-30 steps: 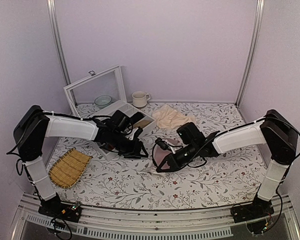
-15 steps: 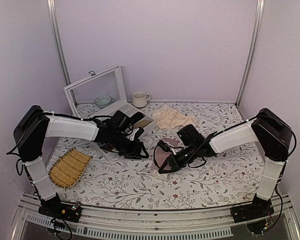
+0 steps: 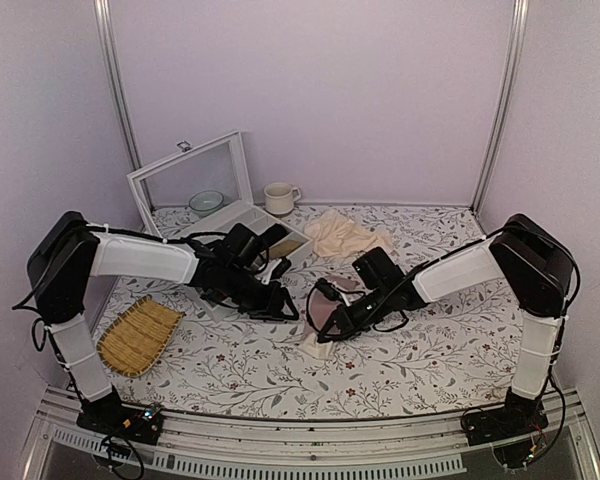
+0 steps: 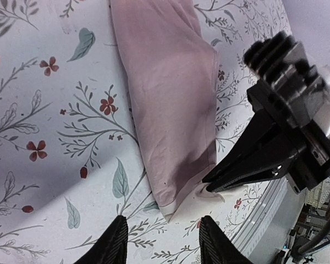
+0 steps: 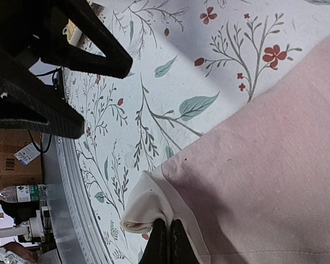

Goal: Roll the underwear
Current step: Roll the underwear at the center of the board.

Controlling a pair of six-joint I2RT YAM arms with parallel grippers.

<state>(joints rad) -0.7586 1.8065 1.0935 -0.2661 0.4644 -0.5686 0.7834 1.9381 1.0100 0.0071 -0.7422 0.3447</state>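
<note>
Two arms: both reach in over the middle of the table, their tips close together
Underwear: dusty-pink, lying flat on the table as a long narrow folded strip between the two end effectors; a cream edge shows at its near corner; no turn of a roll visible yet
Right end effector: closed, pinching that cream corner, which is bunched and raised a little off the table at the grip
Left end effector: jaws apart, nothing between them, hovering just beside the same end of the strip; no contact with fabric as far as the wrist view shows
Step in hand: judged to be the very start of the roll, with one corner taken and the rest of the cloth flat
Next move: likely the left end effector takes the other corner of that end so both lift together, then the edge is turned over onto the pink panel and walked along the strip; calls for an even pull on both sides or the roll goes skew
Risk: a one-corner grip may drag the strip or open its fold
Bystanders: pale beige cloth behind the work; white cup and woven tray well apart from it
</note>
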